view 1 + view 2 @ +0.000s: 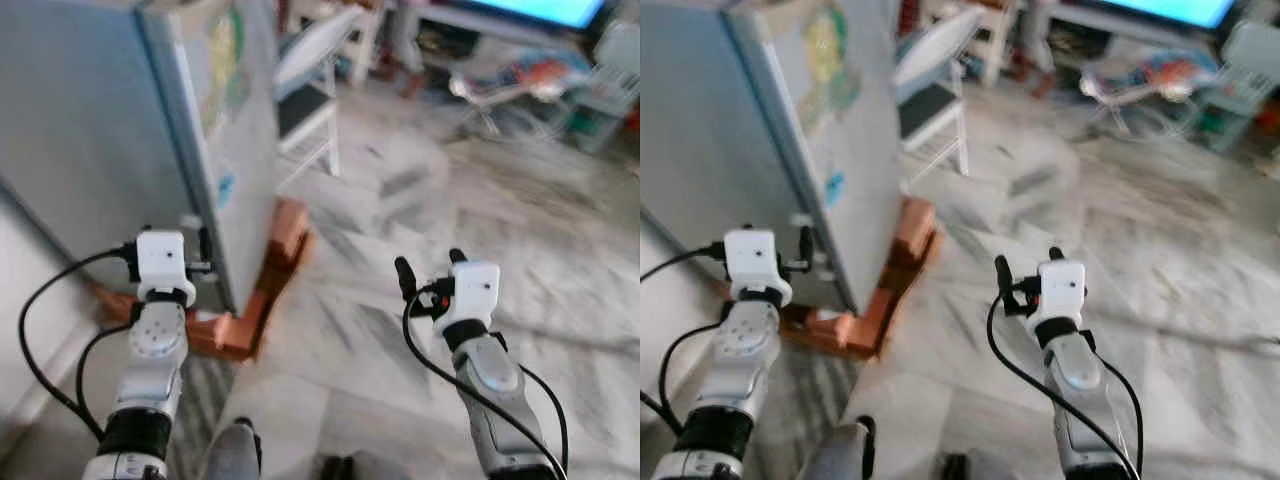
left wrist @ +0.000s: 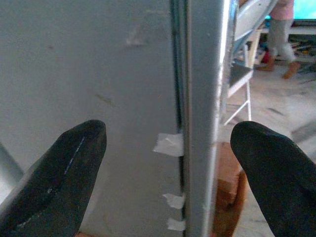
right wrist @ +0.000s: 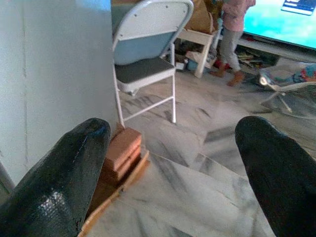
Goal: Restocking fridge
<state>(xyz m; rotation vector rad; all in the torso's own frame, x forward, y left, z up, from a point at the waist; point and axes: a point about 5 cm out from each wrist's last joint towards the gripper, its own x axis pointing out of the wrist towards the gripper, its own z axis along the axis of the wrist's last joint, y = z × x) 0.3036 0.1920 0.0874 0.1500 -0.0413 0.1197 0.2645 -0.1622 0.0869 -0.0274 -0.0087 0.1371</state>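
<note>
Your fridge [image 1: 110,140] stands on the left of the scene, raised on a wooden base with bricks [image 1: 270,290], and its door is shut. The door's edge [image 2: 200,113] runs upright, top to bottom, and that vertical line is what your next move turns on.

Your left gripper [image 2: 170,163] is the nearer one by far. It is held up just in front of the fridge's near corner, jaws spread wide, and in the left wrist view the seam between the cabinet side and the door falls between the two fingertips [image 2: 69,163]. The seam lies straight ahead of the jaws, close but not touching as far as you can judge. Small bits of white tape [image 2: 168,144] sit along that seam.

Your right gripper [image 1: 432,275] hovers over the marble floor [image 1: 420,190], well apart from the fridge and to its right, jaws also open and empty. Its wrist view looks past the fridge's corner toward a white folding chair [image 3: 148,54], with a person [image 3: 232,34] standing far off by a lit screen [image 3: 276,24].

No stock for the fridge can be made out, so the task looks barely begun. Opening the door seems to be the step in hand, and your left arm is placed for it.
</note>
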